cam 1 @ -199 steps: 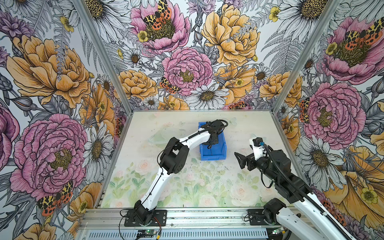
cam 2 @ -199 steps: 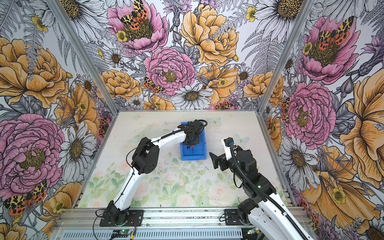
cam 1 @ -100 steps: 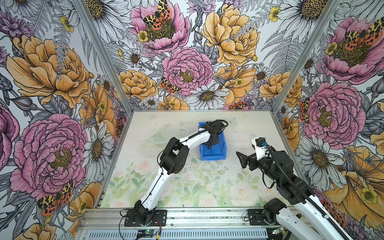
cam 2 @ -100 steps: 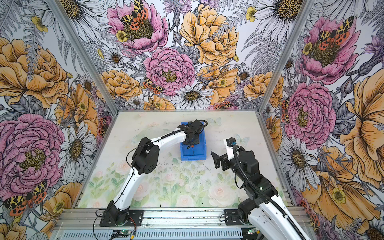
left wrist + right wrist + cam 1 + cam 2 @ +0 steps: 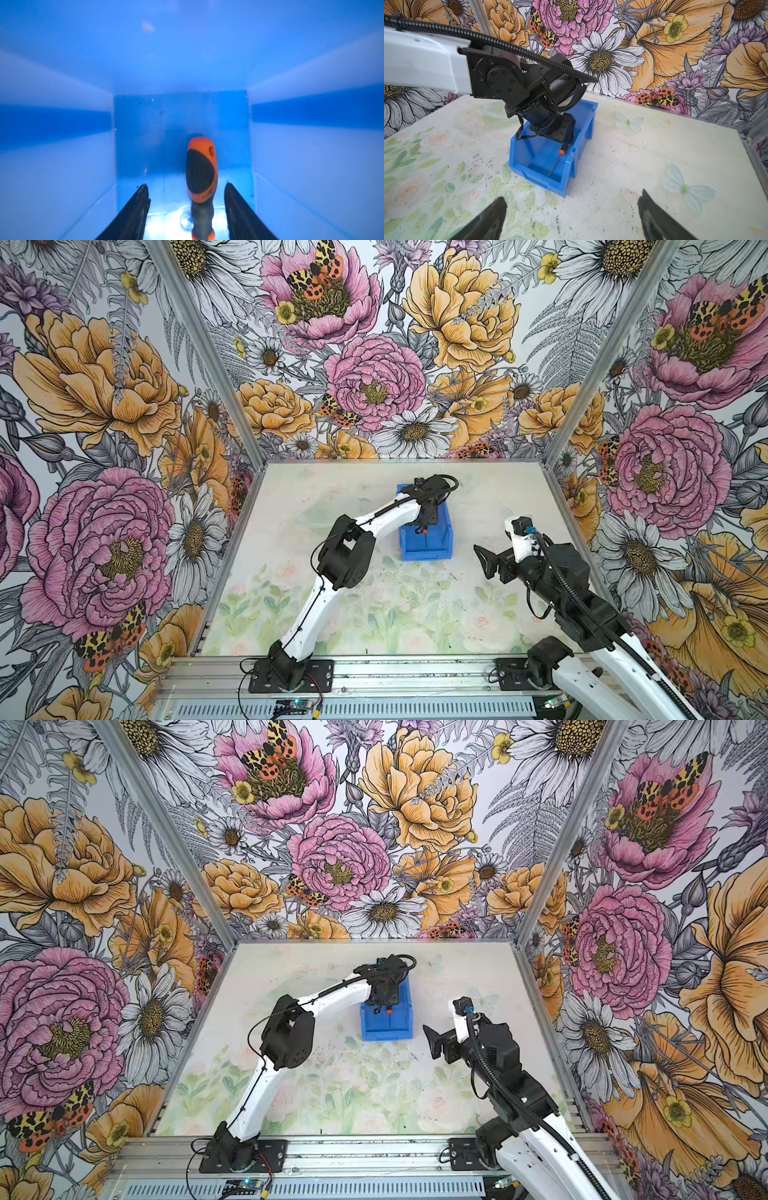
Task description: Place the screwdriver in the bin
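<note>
The blue bin [image 5: 428, 551] [image 5: 387, 1032] stands mid-table. My left gripper [image 5: 424, 523] [image 5: 384, 1004] reaches down into it. In the left wrist view its jaws [image 5: 186, 185] stand open around the screwdriver [image 5: 200, 170], with a gap on each side of the orange-and-black handle. The handle points at the bin's end wall [image 5: 166, 124]. In the right wrist view the screwdriver's orange collar [image 5: 561, 152] and thin shaft lie on the bin [image 5: 537, 180] floor, under the left gripper [image 5: 566, 137]. My right gripper [image 5: 484, 558] [image 5: 573, 194] hangs open and empty to the right of the bin.
Floral walls enclose the table [image 5: 374, 614] on three sides. A metal rail [image 5: 415, 672] with both arm bases runs along the front. The left arm's elbow [image 5: 345, 551] stands high, left of the bin.
The left jaws have opened inside the bin and let go of the screwdriver handle. The right arm has barely shifted.
</note>
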Robot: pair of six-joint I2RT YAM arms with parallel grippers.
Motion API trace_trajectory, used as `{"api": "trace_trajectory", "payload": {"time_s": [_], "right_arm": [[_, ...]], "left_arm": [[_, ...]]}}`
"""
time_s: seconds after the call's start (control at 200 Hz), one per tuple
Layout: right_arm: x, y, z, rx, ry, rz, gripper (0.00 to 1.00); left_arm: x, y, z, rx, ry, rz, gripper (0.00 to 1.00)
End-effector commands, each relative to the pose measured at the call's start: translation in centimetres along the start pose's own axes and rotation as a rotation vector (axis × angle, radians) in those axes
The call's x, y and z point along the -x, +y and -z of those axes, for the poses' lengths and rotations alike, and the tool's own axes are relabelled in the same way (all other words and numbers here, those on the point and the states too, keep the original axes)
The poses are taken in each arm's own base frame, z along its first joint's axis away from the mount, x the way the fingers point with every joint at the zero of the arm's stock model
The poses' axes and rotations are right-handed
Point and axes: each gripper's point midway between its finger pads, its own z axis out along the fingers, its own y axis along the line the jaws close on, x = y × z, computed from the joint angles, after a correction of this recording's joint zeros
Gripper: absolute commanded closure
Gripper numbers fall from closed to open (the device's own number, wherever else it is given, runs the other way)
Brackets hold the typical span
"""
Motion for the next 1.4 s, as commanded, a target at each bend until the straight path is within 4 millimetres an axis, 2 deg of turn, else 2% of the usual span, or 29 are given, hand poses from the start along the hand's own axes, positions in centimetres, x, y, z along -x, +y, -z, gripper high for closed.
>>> {"api": "trace_trajectory", "payload": {"time_s": [0.0, 0.23, 0.355, 0.515, 0.53, 0.555, 0.626, 0.716, 0.941, 1.086, 1.241, 1.396], "right_arm": [[1.2, -0.4, 1.0, -0.023, -0.032, -0.007, 0.0], [1.1, -1.4, 1.5, -0.079, -0.033, -0.012, 0.01], [1.2, -2.1, 1.5, -0.119, -0.036, -0.019, 0.01], [0.6, -3.3, 0.9, -0.191, -0.01, -0.059, 0.0], [0.5, -3.5, 0.8, -0.2, -0.007, -0.064, 0.0], [0.4, -3.8, 0.7, -0.218, -0.002, -0.071, 0.01], [-0.1, -4.8, 0.2, -0.279, 0.015, -0.092, 0.0], [-0.4, -6.0, 0.0, -0.351, 0.026, -0.118, 0.01], [-1.1, -7.6, -0.2, -0.445, 0.037, -0.095, 0.01], [-0.9, -8.2, 0.6, -0.486, -0.001, -0.12, 0.0], [-1.4, -8.8, 1.2, -0.516, -0.056, -0.12, 0.01], [-3.8, -9.0, 0.3, -0.526, -0.089, -0.046, 0.01]], "left_arm": [[2.9, -1.4, 5.9, -0.05, -0.113, -0.001, 0.33], [3.4, -1.7, 11.5, -0.062, -0.193, -0.067, 0.06], [3.3, -0.2, 14.5, -0.041, -0.236, -0.099, 0.02], [2.9, 3.9, 18.0, 0.036, -0.301, -0.159, 0.01], [2.7, 4.3, 17.8, 0.05, -0.3, -0.173, 0.01], [3.0, 5.1, 19.4, 0.048, -0.33, -0.18, 0.01], [2.6, 6.9, 20.2, 0.063, -0.353, -0.218, 0.01], [2.3, 9.3, 21.8, 0.058, -0.387, -0.226, 0.01], [1.6, 15.1, 26.0, -0.02, -0.523, -0.178, 0.02], [0.7, 19.9, 26.4, 0.002, -0.532, -0.116, 0.01], [-1.3, 26.1, 25.0, 0.081, -0.521, 0.005, 0.01], [-3.4, 32.7, 24.2, 0.211, -0.547, 0.15, 0.01]]}}
